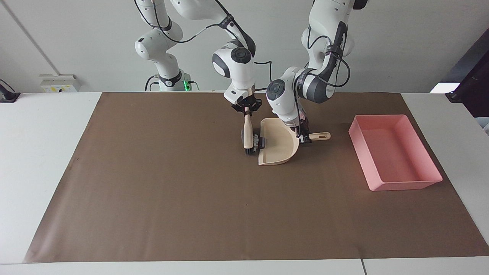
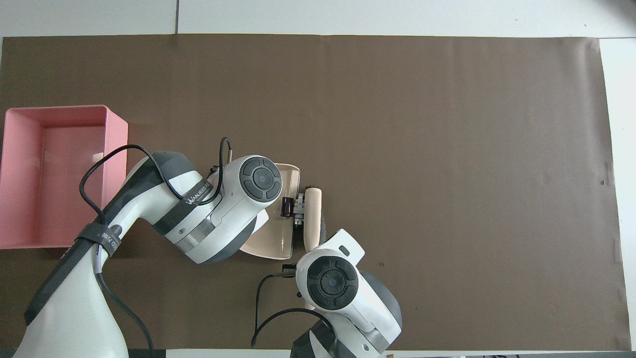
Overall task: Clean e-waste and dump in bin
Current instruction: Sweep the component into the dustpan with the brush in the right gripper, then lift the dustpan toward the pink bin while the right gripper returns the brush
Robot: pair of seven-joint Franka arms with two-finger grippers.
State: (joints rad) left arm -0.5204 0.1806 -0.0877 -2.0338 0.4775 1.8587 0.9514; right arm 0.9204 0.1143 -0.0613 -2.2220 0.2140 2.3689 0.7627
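The e-waste is two small bits pressed between brush and dustpan. The black block (image 2: 286, 207) (image 1: 262, 142) lies just inside the beige dustpan's (image 1: 279, 148) (image 2: 280, 239) open lip, and the white-grey bit (image 2: 298, 213) sits at the lip's edge. My right gripper (image 1: 246, 110) is shut on the wooden brush (image 1: 248, 134) (image 2: 313, 219), whose bristles touch the mat beside the bits. My left gripper (image 1: 303, 138) is shut on the dustpan's handle (image 1: 320, 135). The pink bin (image 1: 405, 186) (image 2: 117, 144) stands at the left arm's end of the table, with nothing in it.
A brown mat (image 1: 172, 198) covers most of the white table (image 1: 42, 152). In the overhead view both wrists hide their own fingers. The dustpan and the bin stand about a hand's width apart.
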